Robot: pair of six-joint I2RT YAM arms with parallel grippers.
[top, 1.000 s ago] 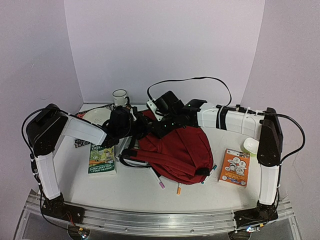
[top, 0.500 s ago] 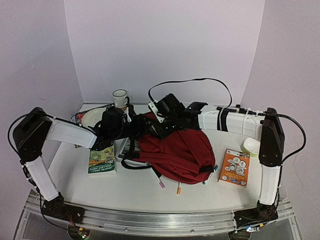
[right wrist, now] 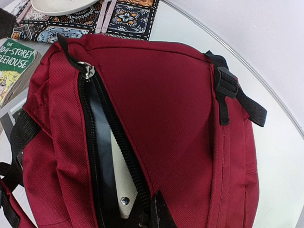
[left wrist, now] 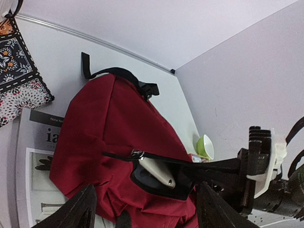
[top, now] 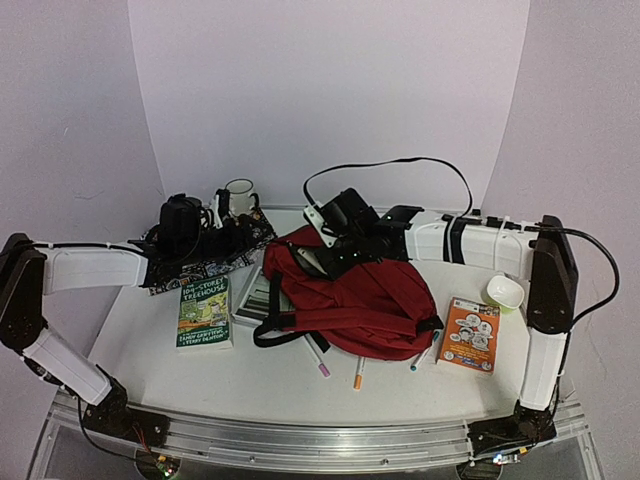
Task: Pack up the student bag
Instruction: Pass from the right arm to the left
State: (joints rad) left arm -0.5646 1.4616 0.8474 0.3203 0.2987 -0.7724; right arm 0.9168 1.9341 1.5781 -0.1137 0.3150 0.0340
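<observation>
Top external view: the student bag (top: 360, 300), of dark red woven fabric with black webbing straps, is seen lying slumped mid-table, between a green book (top: 204, 312) and an orange book (top: 469, 334). "STOREY TREEHOUSE" is read on the green cover. The black zip edge of the bag's mouth is pinched by the clenched right gripper (right wrist: 148, 209); a pale, smooth, flat object (right wrist: 121, 175) is shown inside. The left gripper (left wrist: 146, 190) is seen released, fingers spread, with nothing between them, to the bag's left.

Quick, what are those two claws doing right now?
Left gripper: open, holding nothing.
Right gripper: shut on the student bag at its zipper edge.
</observation>
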